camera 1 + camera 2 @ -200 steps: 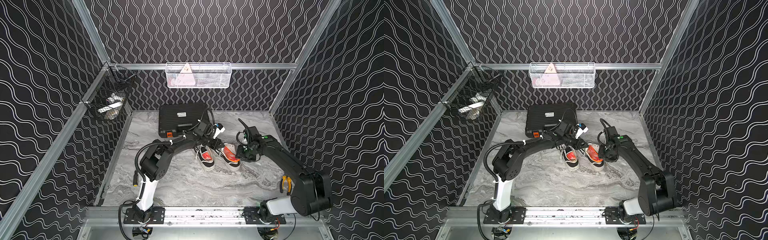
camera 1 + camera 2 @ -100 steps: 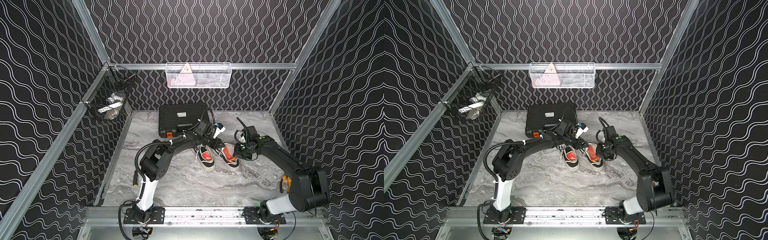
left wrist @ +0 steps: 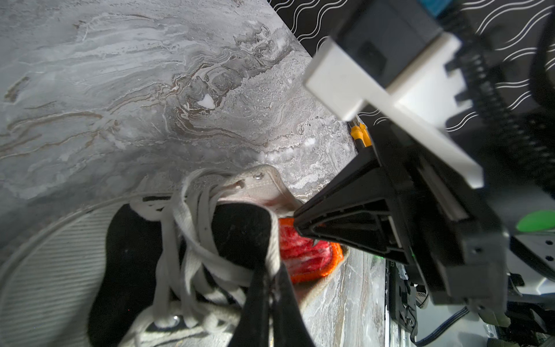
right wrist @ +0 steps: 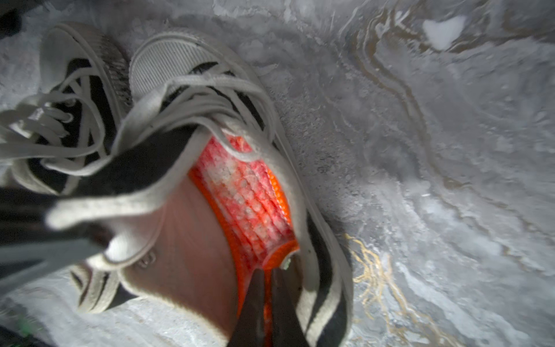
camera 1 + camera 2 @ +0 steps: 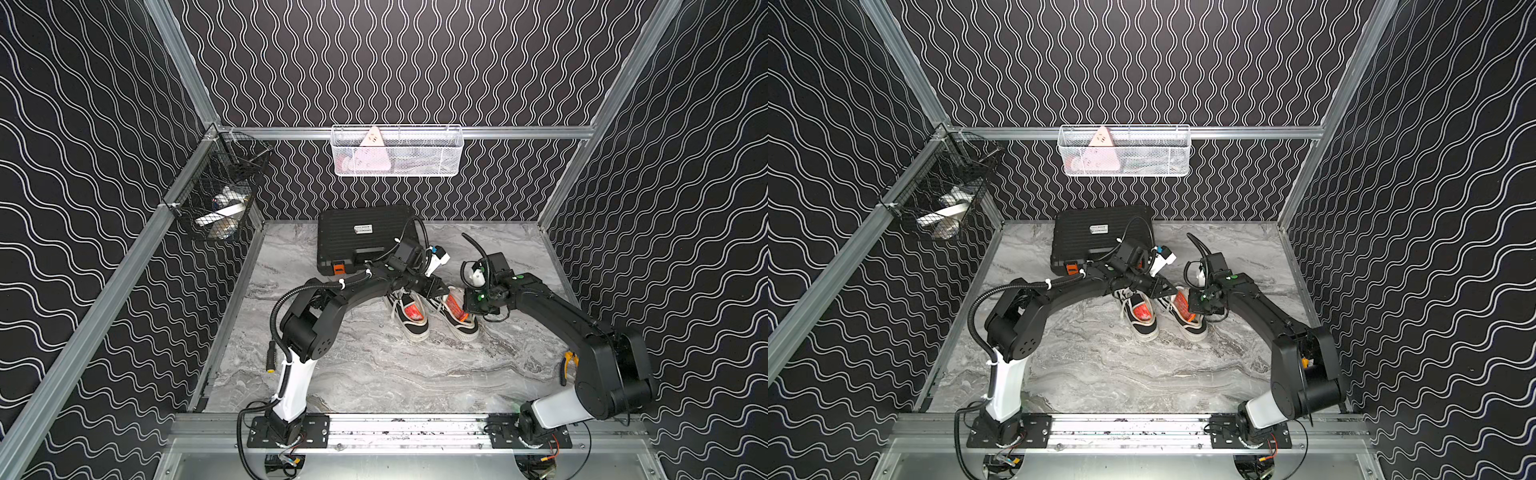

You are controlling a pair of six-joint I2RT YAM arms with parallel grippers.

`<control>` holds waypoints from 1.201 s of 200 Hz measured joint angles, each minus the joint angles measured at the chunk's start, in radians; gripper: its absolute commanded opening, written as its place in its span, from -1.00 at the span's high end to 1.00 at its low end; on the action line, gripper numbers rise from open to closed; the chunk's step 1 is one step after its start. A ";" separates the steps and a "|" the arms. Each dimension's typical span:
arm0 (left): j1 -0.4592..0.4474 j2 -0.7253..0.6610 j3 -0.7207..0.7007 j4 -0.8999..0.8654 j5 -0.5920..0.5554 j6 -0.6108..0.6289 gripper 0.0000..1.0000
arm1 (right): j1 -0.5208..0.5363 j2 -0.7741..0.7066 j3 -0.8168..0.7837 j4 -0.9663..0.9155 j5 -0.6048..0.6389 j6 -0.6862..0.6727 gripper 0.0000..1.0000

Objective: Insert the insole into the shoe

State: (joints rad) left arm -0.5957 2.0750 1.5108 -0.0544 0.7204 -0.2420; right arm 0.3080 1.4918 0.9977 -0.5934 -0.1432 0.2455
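Right gripper: jaws closed, pinching heel edge of orange insole. Insole sits inside shoe; forward end hidden under black tongue, heel end curled up at fingertips. Left gripper, just beside right gripper: jaws clamped on that tongue, holding it up off opening. Second shoe beside first, on left gripper's side. Black case farther off, behind both grippers. White mesh basket on back wall, farthest.

Around me, black walls with white wavy lines enclose a grey marble-patterned floor; aluminium rails frame the corners.
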 measured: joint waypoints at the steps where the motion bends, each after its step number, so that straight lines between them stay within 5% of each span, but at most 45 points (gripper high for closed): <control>1: 0.000 0.000 -0.001 0.002 0.002 0.000 1.00 | 0.003 -0.002 -0.003 0.001 0.004 -0.002 0.90; 65: 0.010 -0.004 -0.035 0.107 0.113 -0.086 1.00 | 0.127 -0.002 -0.089 0.110 0.139 -0.018 0.92; 127: 0.055 -0.036 -0.078 0.127 0.093 -0.125 1.00 | 0.168 -0.001 -0.080 0.063 0.274 0.060 0.86; 145: 0.058 -0.038 -0.071 0.111 0.085 -0.120 1.00 | 0.162 -0.020 -0.082 0.018 0.313 0.104 0.68; 187: 0.058 -0.019 -0.031 0.090 0.067 -0.090 1.00 | 0.159 0.031 -0.003 -0.106 0.390 0.182 -0.09; 240: 0.053 -0.016 -0.024 0.076 0.059 -0.070 1.00 | 0.154 -0.006 0.122 -0.187 0.448 0.217 -0.34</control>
State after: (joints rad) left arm -0.5430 2.0590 1.4872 0.0219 0.7792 -0.3119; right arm 0.4618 1.4857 1.1198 -0.7807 0.3050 0.4625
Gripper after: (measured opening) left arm 0.063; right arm 0.652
